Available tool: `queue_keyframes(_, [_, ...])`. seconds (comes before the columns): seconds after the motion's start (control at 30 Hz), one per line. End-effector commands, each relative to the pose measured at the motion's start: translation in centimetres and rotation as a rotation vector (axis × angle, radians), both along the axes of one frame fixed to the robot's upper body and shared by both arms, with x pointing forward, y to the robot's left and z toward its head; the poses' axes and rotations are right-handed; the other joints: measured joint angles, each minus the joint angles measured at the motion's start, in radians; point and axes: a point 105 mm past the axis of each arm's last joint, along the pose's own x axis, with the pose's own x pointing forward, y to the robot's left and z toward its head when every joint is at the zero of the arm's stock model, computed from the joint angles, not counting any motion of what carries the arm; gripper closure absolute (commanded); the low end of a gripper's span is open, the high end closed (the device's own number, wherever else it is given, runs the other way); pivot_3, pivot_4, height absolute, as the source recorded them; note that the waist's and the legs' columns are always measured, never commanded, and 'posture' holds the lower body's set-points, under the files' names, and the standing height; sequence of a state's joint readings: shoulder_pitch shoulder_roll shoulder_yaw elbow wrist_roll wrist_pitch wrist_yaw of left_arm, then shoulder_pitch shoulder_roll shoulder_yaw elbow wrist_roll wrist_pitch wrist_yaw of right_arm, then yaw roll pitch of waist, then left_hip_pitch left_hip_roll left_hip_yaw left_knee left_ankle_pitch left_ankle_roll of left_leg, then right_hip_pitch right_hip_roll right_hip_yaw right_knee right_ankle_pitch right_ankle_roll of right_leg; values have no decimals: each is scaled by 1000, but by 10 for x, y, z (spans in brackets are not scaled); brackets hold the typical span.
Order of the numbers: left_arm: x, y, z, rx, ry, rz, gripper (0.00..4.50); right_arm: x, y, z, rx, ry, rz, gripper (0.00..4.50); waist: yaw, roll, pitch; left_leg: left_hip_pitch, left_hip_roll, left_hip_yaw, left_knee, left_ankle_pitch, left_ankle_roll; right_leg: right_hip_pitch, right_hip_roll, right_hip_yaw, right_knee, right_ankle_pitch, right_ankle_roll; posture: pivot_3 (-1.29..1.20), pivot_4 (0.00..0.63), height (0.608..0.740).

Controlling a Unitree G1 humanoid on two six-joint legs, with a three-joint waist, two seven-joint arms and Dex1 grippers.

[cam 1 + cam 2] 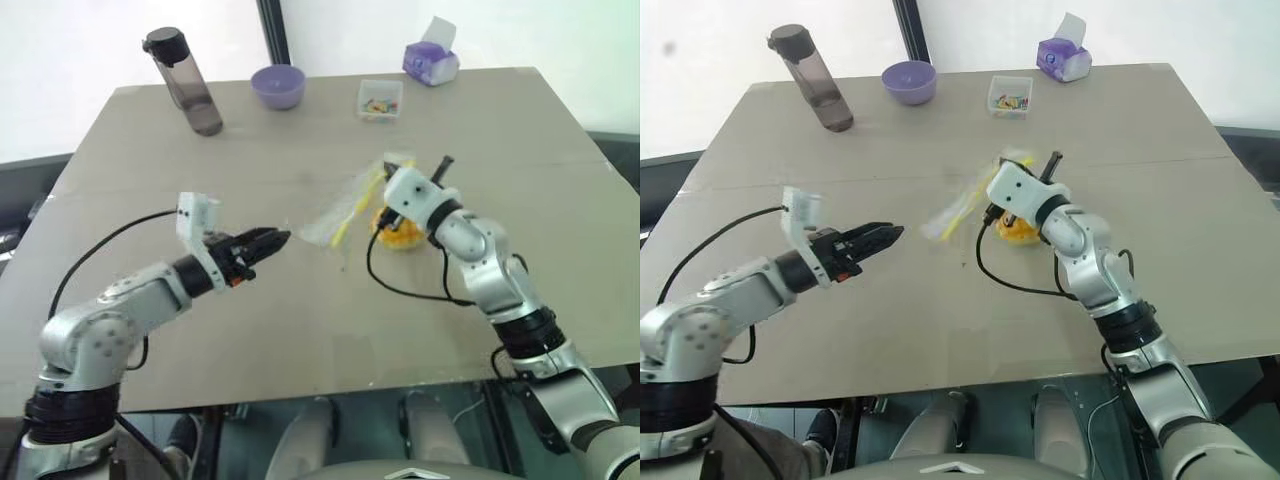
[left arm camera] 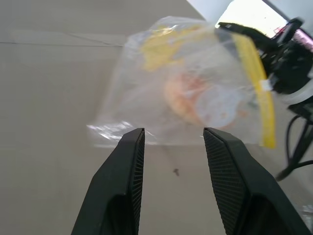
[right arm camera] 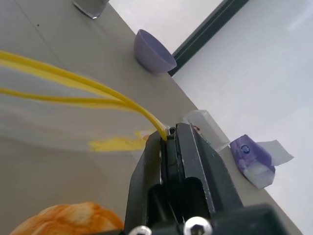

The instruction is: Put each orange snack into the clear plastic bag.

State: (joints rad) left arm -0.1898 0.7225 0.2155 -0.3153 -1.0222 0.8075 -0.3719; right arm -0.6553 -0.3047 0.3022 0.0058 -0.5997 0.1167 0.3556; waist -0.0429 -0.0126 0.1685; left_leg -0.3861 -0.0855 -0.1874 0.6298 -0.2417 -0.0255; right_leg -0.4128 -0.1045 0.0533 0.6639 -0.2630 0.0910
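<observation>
Right pincer is clenched on the yellow strip of the clear plastic bag, holding it up mid-surface. Left pincer is released, bag at its 12 o'clock. The orange snack sits under the right wrist.

Orange snack; clear plastic bag, yellow strip; bowl seemingly purple.

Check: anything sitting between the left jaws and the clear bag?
Nothing visible. The left gripper stands open, facing the clear plastic bag, with bare table in the gap. The right gripper is shut on the bag's yellow strip, at its far side. The orange snack lies under the right wrist.
</observation>
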Motion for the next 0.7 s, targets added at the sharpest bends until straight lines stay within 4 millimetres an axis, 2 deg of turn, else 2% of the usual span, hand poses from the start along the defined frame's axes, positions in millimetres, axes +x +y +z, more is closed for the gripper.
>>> queue_keyframes(0.03, [9, -1, 13, 144, -191, 74, 2502, 10, -9, 18, 41, -53, -96, 4500, 2, 0, 0, 0, 0, 0, 0, 0, 0, 0, 0, 0, 0, 0, 0, 0, 150, 740])
queue_keyframes(0.17, [6, -26, 27, 239, -350, 31, 2502, 21, -8, 12, 57, 0, -191, 4500, 3, 0, 0, -1, 0, 1, 0, 0, 0, 0, 0, 0, -1, 1, 1, 0, 150, 740])
queue_keyframes(0.27, [1, -44, 32, 366, -458, -45, 2502, 22, 6, 5, 36, 21, -203, 4500, 1, 0, 0, -1, 0, 1, 0, 0, 0, -1, 0, 0, -1, 1, 1, 0, 150, 740])
queue_keyframes(0.4, [8, -51, 47, 458, -565, 24, 2502, 18, 28, -3, 61, 84, -156, 4500, -2, 0, 0, -1, 1, 2, 0, 0, 0, -2, 1, 2, 0, 2, 1, 0, 150, 740])
queue_keyframes(0.5, [14, -52, 47, 594, -623, 79, 2502, 16, 41, -6, 36, 89, -139, 4500, -1, 0, 0, -1, 1, 2, 0, 0, 0, -2, 1, 2, 0, 2, 1, 0, 150, 740])
queue_keyframes(0.7, [19, -53, 27, 655, -567, 115, 2502, 14, 49, -4, 42, 87, -119, 4500, -1, 0, 0, -1, 0, 2, 0, 0, 0, -2, 1, 2, 0, 2, 2, 0, 150, 740])
